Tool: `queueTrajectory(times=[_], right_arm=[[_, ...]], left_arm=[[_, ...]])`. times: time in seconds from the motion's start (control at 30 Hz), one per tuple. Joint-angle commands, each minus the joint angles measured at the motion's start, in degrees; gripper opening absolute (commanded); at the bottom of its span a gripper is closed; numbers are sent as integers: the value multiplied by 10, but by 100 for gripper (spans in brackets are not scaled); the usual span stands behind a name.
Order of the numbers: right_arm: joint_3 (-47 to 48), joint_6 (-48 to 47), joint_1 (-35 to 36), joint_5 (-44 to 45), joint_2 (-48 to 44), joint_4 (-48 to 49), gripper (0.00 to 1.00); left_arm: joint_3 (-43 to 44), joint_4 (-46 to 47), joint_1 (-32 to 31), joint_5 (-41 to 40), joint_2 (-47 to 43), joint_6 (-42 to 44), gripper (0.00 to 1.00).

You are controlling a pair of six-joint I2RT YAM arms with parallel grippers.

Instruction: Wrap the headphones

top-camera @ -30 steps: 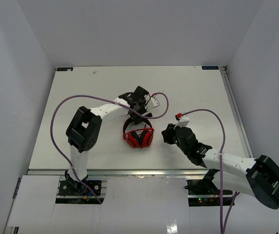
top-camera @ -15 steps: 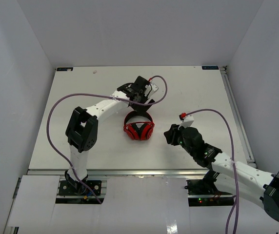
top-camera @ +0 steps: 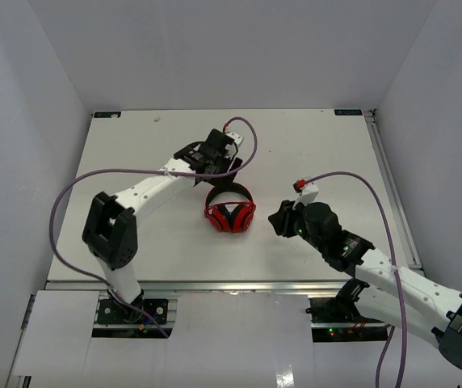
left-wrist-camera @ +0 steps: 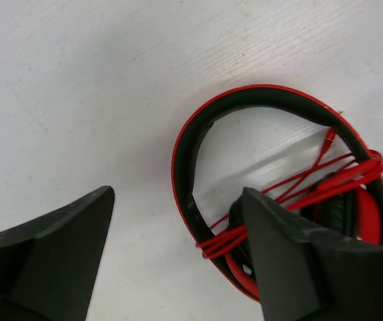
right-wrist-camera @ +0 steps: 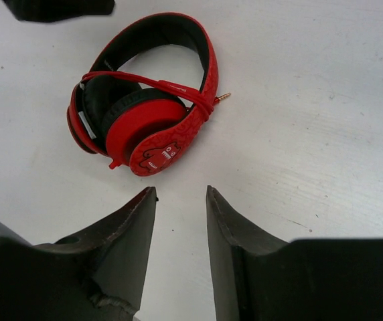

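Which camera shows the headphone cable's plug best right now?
Right wrist: the gold plug sticks out clear of the headband. Left wrist shows cable strands wrapped across the headband, the plug end unclear. Top external shows the headphones too small to pick it out.
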Motion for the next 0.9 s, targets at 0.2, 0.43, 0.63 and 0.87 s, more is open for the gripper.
queueTrajectory(times=[0.2,0.43,0.63,0.87], right_arm=[[49,-23,5,-77,10,-35,30],[73,-51,6,55,-29,-84,31],[31,-58,6,65,-49,-67,34],[33,-64,5,25,-57,-56,66]], left_arm=[[-250,151,-26,193,-240,-140,0],[-303,223,-146,115,-244,-176,0],[-313,291,-175,127,-236,-191,0],[-452,459,-175,16,-367,-158,1]])
